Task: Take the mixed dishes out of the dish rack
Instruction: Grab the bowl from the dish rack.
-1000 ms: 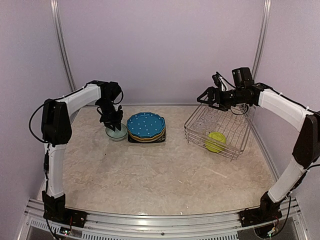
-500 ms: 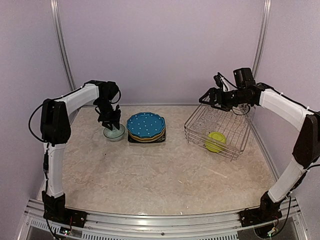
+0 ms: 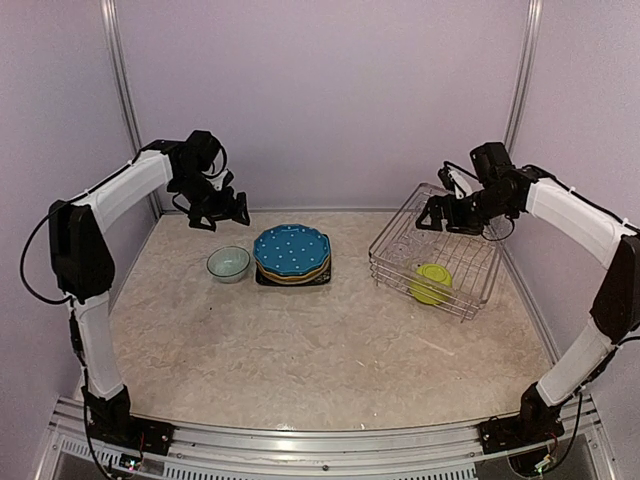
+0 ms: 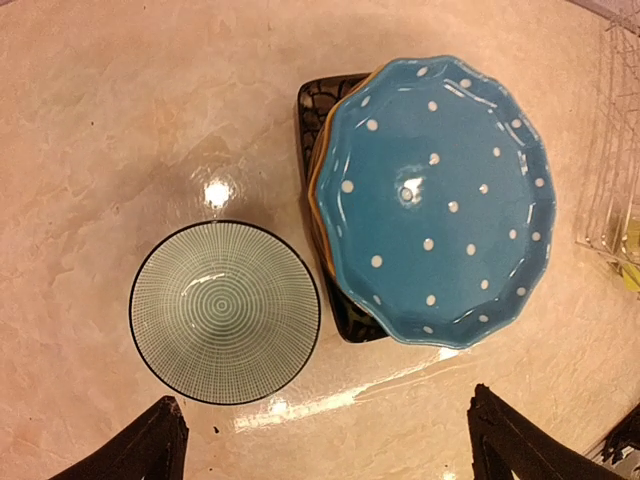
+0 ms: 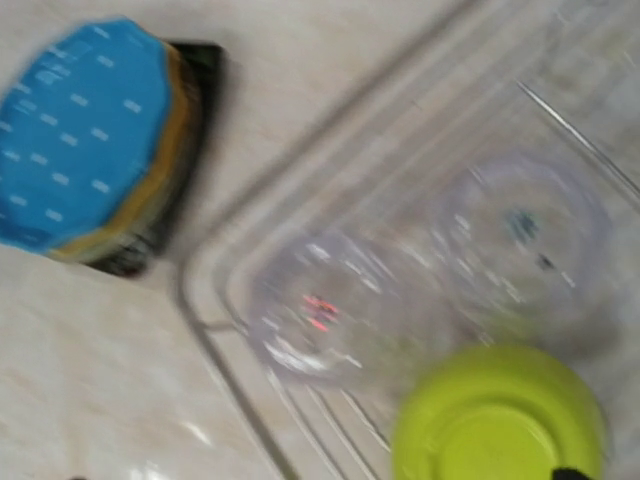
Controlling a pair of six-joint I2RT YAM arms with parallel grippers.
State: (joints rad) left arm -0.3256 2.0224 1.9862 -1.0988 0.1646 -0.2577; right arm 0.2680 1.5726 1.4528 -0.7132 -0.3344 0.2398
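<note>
While the left hand (image 3: pixel 222 214) and right hand (image 3: pixel 438 221) gape empty, a lime-green bowl (image 3: pixel 431 283) lies upturned. It sits inside the silver dish rack (image 3: pixel 390 246).

The stack (image 3: pixel 291 252) of plates sits near the worktop's (image 3: pixel 300 370) far edge, a little left of its middle. A bowl (image 3: pixel 229 263) stands on the worktop just left of the stack, beside its lowest plate. The rack (image 3: pixel 385 275) lies toward the far right corner, well apart from the stack. In the rack the lime-green bowl (image 3: pixel 432 283) rests at the near side, and two glasses (image 5: pixel 330 310) stand side by side behind it, toward the stack.
</note>
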